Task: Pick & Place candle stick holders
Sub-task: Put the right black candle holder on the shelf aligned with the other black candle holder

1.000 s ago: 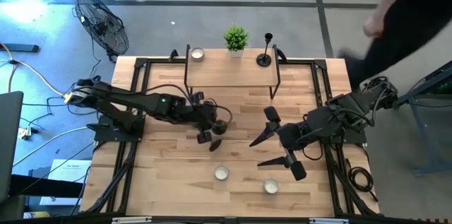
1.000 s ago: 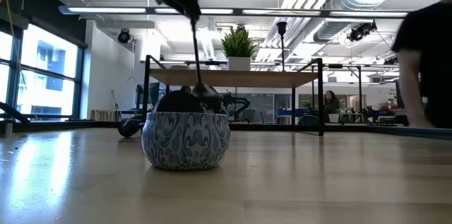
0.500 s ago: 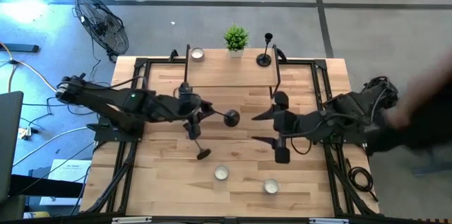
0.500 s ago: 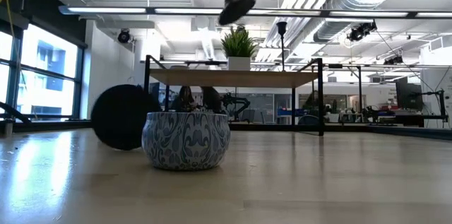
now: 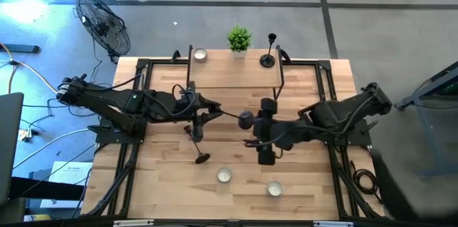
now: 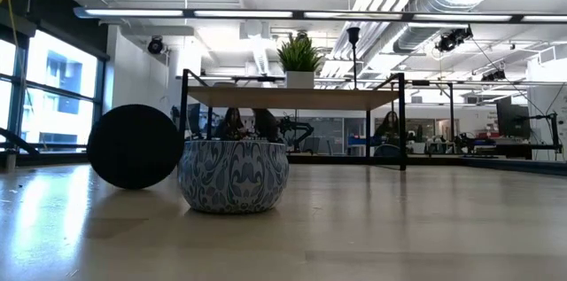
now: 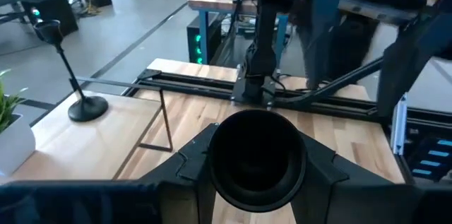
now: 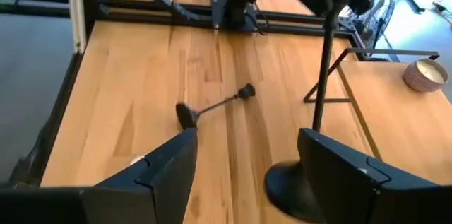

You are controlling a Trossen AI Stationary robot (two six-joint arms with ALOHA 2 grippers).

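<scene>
My left gripper [image 5: 207, 114] is shut on a black candlestick held level above the table's middle, its round base [image 5: 245, 119] pointing toward the table's right edge; the cup end shows large in the left wrist view [image 7: 258, 160]. My right gripper [image 5: 249, 132] is open, with that base [image 8: 289, 181] between its fingers, close to the far one [image 8: 339, 174]. A second candlestick [image 5: 197, 145] lies on its side on the table, its base [image 6: 135, 146] toward the near edge. A third [image 5: 268, 56] stands upright on the shelf. My left gripper pinches the candlestick's thin stem [image 5: 218, 114] toward its cup end, between its two fingers. The fingers come level from the table's left, along the stem. The candlestick is lifted clear and lies level. In the left wrist view the cup end hides the place of contact. My right gripper: I cannot tell whether its far finger touches the base.
A wooden shelf on black legs [image 5: 232, 76] stands at the far edge with a green plant [image 5: 239, 39] and a tealight [image 5: 200, 54]. Two tealights [image 5: 225, 175] [image 5: 274, 188] sit near the front edge; one fills the low view [image 6: 233, 176].
My left gripper has risen from the table with the candlestick and tipped it from upright to level, base swung toward the right. My right gripper has gone toward the table's left, up to that base. The lying candlestick has shifted toward the near left. A person at the right has left.
</scene>
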